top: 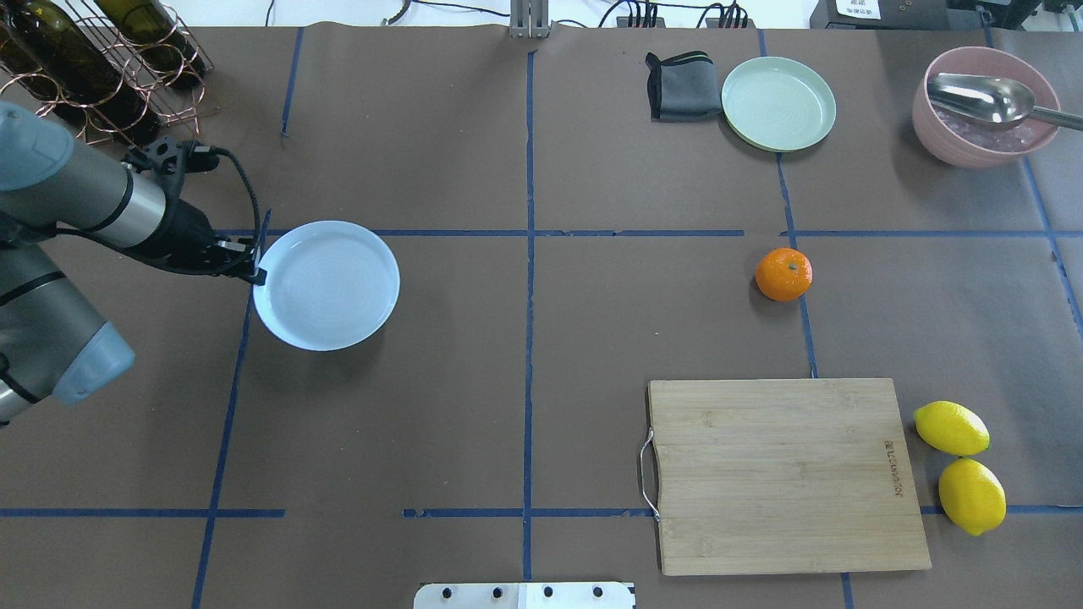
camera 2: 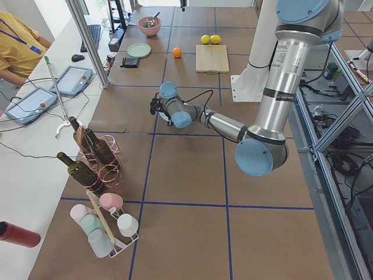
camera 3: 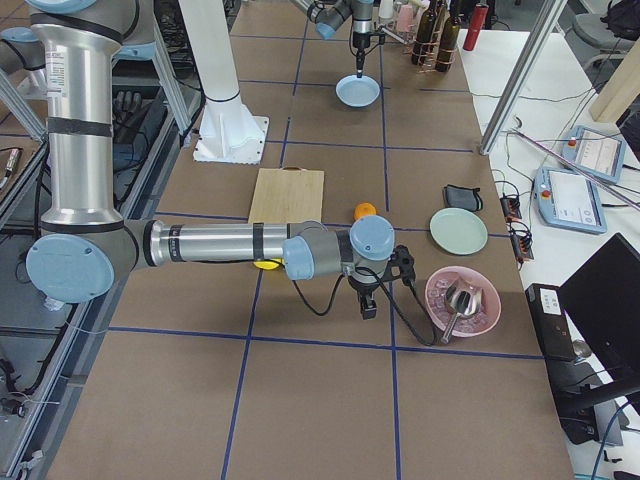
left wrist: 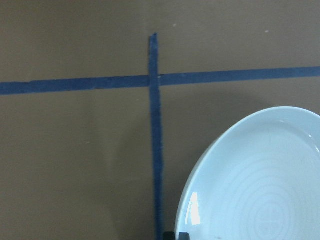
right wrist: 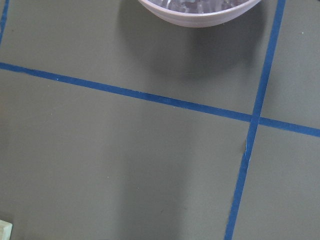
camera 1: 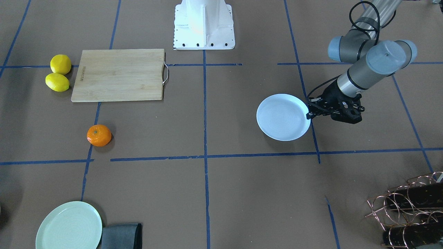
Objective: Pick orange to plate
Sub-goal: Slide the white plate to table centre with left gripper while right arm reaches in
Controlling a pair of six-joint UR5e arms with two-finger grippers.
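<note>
The orange (top: 783,274) lies alone on the brown table, right of centre in the overhead view; it also shows as the orange (camera 1: 99,135) in the front-facing view. The pale bluish-white plate (top: 326,285) sits far off on the left side. My left gripper (top: 255,275) is at the plate's left rim with its fingers pinched together on it, and the left wrist view shows the plate (left wrist: 260,185) close below. My right gripper (camera 3: 368,305) hangs over the table beside the pink bowl, away from the orange (camera 3: 365,211). It is open.
A wooden cutting board (top: 783,474) lies near the robot's base, with two lemons (top: 951,428) to its right. At the far side are a pale green plate (top: 778,103), a grey cloth (top: 681,85) and a pink bowl (top: 981,106) holding a spoon. A wine rack (top: 93,59) stands far left.
</note>
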